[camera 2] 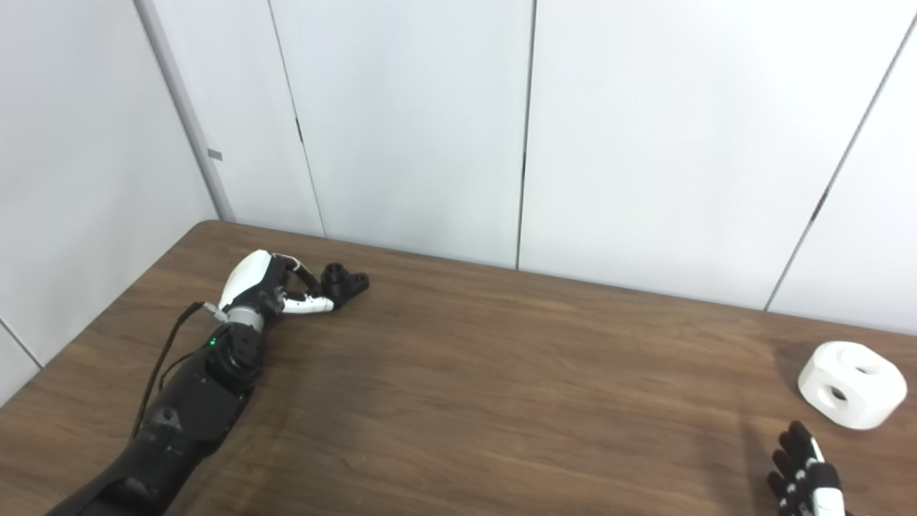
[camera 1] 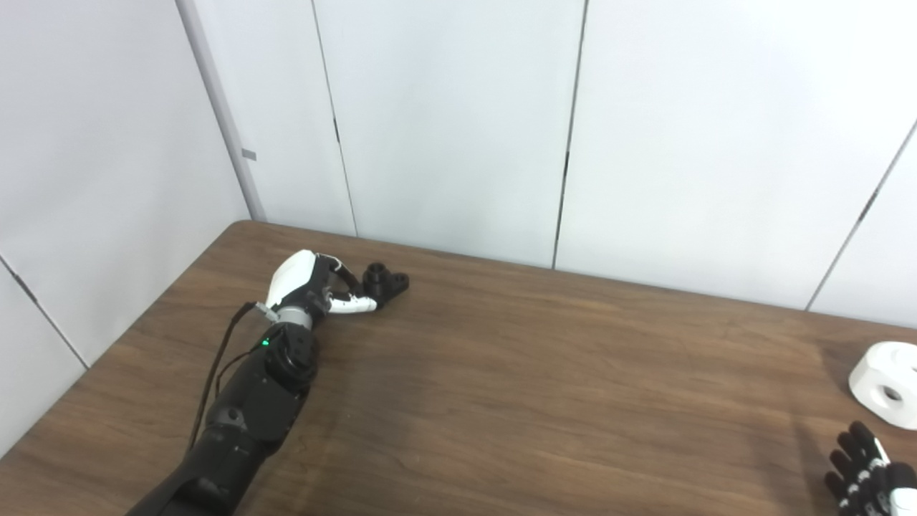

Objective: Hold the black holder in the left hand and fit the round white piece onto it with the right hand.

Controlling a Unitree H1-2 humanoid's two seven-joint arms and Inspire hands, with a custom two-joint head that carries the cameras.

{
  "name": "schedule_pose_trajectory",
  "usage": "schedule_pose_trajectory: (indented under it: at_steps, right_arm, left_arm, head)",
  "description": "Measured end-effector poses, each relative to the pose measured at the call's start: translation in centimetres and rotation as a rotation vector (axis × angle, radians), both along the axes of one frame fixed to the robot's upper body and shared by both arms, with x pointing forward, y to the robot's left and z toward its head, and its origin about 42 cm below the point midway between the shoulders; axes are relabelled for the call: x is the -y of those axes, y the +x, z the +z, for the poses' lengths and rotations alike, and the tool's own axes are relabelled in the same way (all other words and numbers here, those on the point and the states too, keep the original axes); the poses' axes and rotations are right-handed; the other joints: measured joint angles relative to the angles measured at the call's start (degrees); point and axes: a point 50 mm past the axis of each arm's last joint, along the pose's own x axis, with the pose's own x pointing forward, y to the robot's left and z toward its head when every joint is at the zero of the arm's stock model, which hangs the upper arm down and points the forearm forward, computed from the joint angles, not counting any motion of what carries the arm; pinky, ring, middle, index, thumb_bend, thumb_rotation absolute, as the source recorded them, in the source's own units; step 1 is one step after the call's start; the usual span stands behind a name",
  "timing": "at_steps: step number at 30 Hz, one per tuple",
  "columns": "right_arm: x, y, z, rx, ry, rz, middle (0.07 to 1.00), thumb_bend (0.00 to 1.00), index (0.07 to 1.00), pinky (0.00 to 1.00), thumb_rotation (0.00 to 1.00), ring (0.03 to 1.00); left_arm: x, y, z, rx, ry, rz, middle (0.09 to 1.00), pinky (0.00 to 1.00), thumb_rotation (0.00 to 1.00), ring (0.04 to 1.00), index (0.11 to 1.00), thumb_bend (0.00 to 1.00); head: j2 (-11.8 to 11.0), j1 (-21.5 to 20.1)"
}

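Note:
The black holder (camera 1: 387, 281) lies on the wooden table (camera 1: 537, 373) at the far left, near the wall. My left hand (camera 1: 315, 287) reaches to it. Its fingers and thumb are apart, with their tips at the holder's near side; the holder rests on the table. The round white piece (camera 2: 852, 383), with holes in its top and side, sits on the table at the far right. My right hand (camera 2: 806, 480) is at the bottom right edge, just in front of the white piece and apart from it. Its fingers are spread and it holds nothing.
White wall panels (camera 1: 458, 122) stand right behind the table's far edge and along its left side. A black cable (camera 1: 218, 358) runs along my left forearm. The table's left edge slants close to my left arm.

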Motion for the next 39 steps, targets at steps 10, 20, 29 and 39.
schedule_pose_trajectory:
  at_steps: [10, 20, 29, 39]
  right_arm:
    - [-0.2, 0.0, 0.1, -0.002, 0.007, 0.002, 1.0, 0.58, 1.0, 1.0, 1.0, 1.0]
    - [-0.5, -0.1, 0.4, -0.002, 0.013, 0.005, 1.0, 0.56, 1.0, 1.0, 1.0, 1.0]
    - [-0.7, -0.1, 0.4, -0.004, 0.012, 0.001, 1.0, 0.55, 1.0, 1.0, 1.0, 1.0]
    - [-0.9, 0.0, 0.4, -0.004, 0.002, -0.001, 1.0, 0.5, 1.0, 1.0, 1.0, 1.0]
  left_arm:
    - [0.1, -0.1, 0.0, -0.012, 0.025, -0.017, 0.79, 0.91, 0.05, 0.883, 0.486, 0.52]
    - [0.9, -1.5, -0.2, -0.019, 0.035, -0.08, 0.811, 0.9, 0.05, 0.924, 0.486, 0.52]
    - [3.8, -3.4, -0.2, -0.046, 0.078, -0.206, 0.829, 0.93, 0.05, 0.943, 0.487, 0.52]
    - [7.2, -6.2, -0.8, -0.014, 0.127, -0.344, 0.816, 1.0, 0.05, 0.918, 0.487, 0.52]
  head:
    - [0.0, -0.7]
    - [0.4, -1.3]
    - [0.6, -2.4]
    - [1.1, -5.0]
